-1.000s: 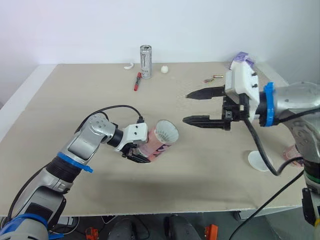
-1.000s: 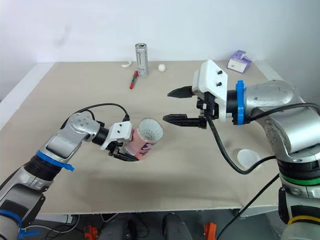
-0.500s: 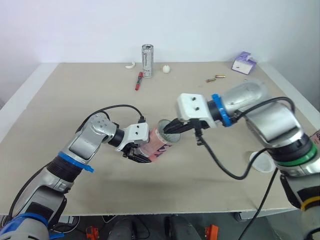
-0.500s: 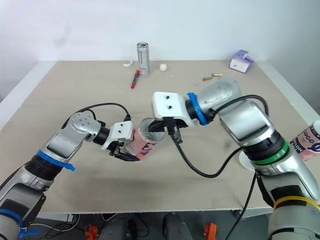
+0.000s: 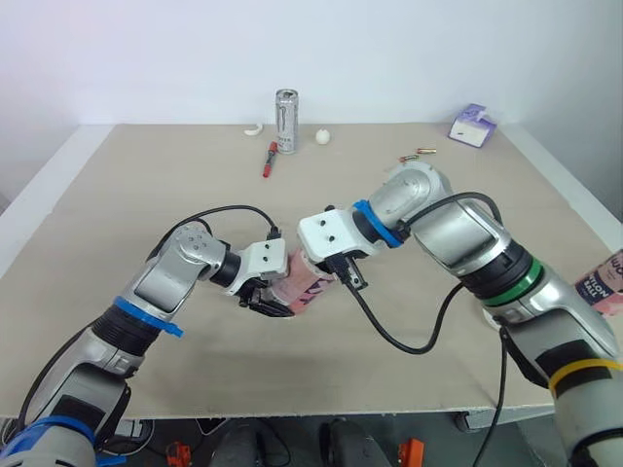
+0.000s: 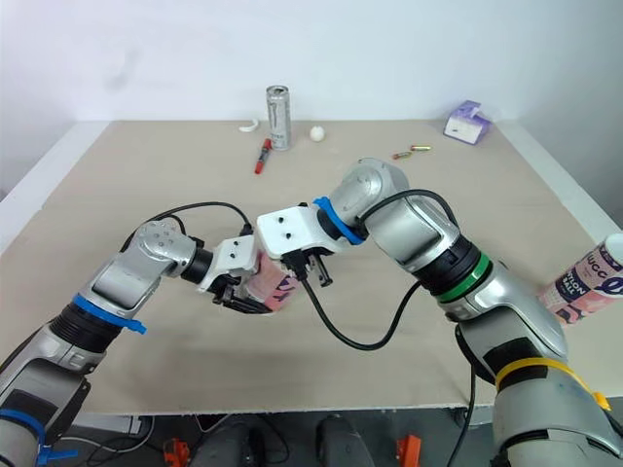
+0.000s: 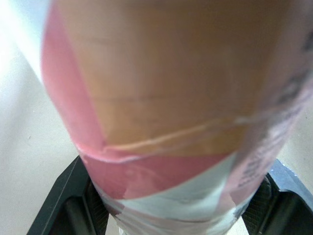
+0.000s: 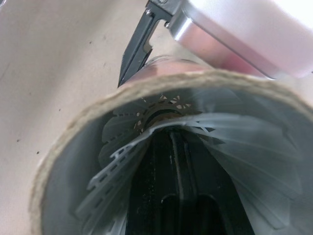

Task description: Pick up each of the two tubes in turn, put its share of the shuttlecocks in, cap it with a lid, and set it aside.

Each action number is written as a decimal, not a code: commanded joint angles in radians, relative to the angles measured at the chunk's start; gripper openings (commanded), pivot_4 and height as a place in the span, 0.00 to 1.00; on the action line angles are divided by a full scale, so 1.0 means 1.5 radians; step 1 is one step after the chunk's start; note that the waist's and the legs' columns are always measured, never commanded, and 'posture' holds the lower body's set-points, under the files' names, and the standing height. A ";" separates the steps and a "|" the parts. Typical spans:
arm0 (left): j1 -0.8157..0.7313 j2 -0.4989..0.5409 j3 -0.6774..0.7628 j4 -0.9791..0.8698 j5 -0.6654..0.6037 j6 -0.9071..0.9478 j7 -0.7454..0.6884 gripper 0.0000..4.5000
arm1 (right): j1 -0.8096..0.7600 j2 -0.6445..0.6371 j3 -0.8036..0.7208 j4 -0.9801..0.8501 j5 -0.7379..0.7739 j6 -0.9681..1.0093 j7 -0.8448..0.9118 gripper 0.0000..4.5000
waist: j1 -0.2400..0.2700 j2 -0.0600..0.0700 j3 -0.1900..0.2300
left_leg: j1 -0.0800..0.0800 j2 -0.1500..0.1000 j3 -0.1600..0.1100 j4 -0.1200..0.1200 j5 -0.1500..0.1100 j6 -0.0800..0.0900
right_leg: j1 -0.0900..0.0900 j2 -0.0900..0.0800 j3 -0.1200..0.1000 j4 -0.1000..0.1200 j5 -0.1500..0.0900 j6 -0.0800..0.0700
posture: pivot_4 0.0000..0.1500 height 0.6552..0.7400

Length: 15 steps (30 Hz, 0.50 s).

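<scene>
Now the right gripper is sunk into the mouth of the pink tube, where a second ago it hung wide open and well apart from it. Its white mount sits against the rim, and the gripper is closed inside. The right wrist view looks down the tube at a shuttlecock skirt around it. The left gripper stays clamped round the tube's lower half, holding it tilted just above the table, unmoved. A second tube stands at the right edge.
</scene>
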 commanded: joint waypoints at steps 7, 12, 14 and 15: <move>0.027 -0.009 -0.018 0.001 0.011 0.001 0.010 0.66 | -0.013 0.043 -0.026 0.037 -0.001 0.043 0.062 0.02 | -0.002 -0.001 -0.001 | 0.008 0.002 0.000 0.000 0.001 0.000 | 0.005 0.002 0.000 0.005 -0.002 -0.003 | 1.00 1.00; 0.034 -0.011 -0.008 0.028 0.016 -0.025 0.019 0.66 | -0.029 -0.007 -0.140 -0.002 0.078 0.126 0.083 0.02 | 0.002 -0.001 -0.001 | 0.006 0.001 -0.001 0.000 0.001 0.000 | 0.004 0.000 -0.002 0.005 -0.002 -0.005 | 1.00 1.00; 0.035 -0.012 -0.004 0.041 0.019 -0.041 0.021 0.66 | -0.027 -0.033 -0.175 -0.026 0.110 0.163 0.087 0.02 | 0.003 -0.001 -0.001 | 0.001 -0.002 -0.001 0.000 0.000 0.000 | 0.000 -0.003 -0.002 0.005 -0.001 -0.005 | 1.00 1.00; 0.035 -0.013 -0.002 0.048 0.021 -0.048 0.024 0.66 | -0.025 -0.046 -0.192 -0.039 0.125 0.182 0.089 0.02 | 0.003 -0.001 -0.001 | 0.001 -0.002 -0.001 0.000 0.000 0.000 | 0.000 -0.004 -0.002 0.005 -0.001 -0.005 | 1.00 1.00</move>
